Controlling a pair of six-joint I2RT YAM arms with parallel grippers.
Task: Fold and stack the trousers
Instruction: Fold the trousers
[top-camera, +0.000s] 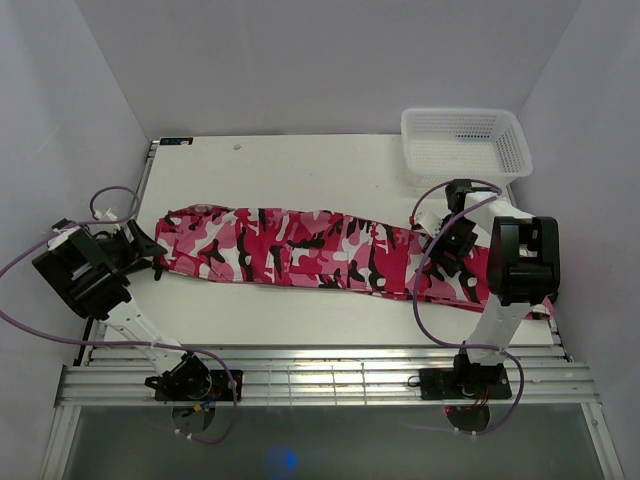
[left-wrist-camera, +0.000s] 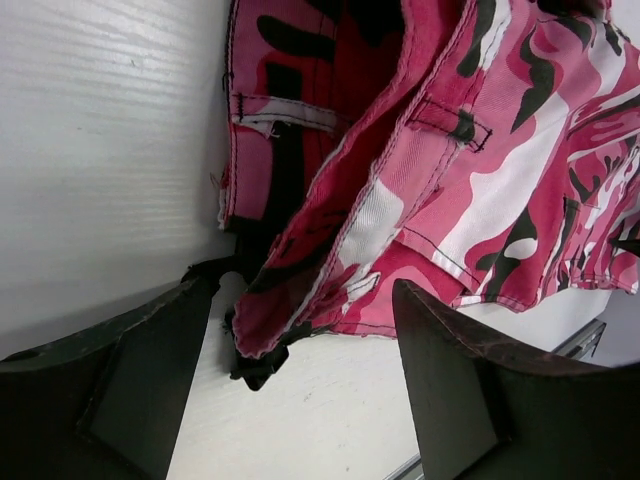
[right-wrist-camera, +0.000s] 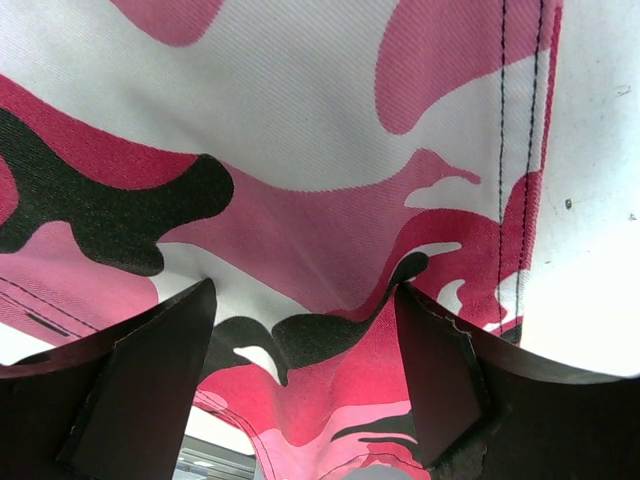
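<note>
- Here are the trousers (top-camera: 300, 255), laid out long across the table (top-camera: 300, 170), running from the left side to the right and dipping a little nearer the arms at the right end.
- One layer lies on another all the way along, and the pink, red, white and black camouflage faces up.
- The waistband end is at the left: the left wrist view shows belt loops, stitching and a dark inner edge, with the cloth slightly rumpled there.
- The left gripper (top-camera: 152, 252) sits right at that waistband end, jaws spread wide. The edge of the cloth lies in the gap between its fingers (left-wrist-camera: 150, 360), and nothing is clamped.
- Over to the far end, where the right gripper (top-camera: 455, 245) is down on the cloth, jaws also wide apart.
- Its fingers (right-wrist-camera: 440, 370) press their tips into the fabric, and a low pucker of cloth rises between them. There is no pinch on it.
- A stitched seam runs just beside the right-hand finger.
- At the back right corner stands a white mesh basket (top-camera: 465, 140), apart from the trousers.
</note>
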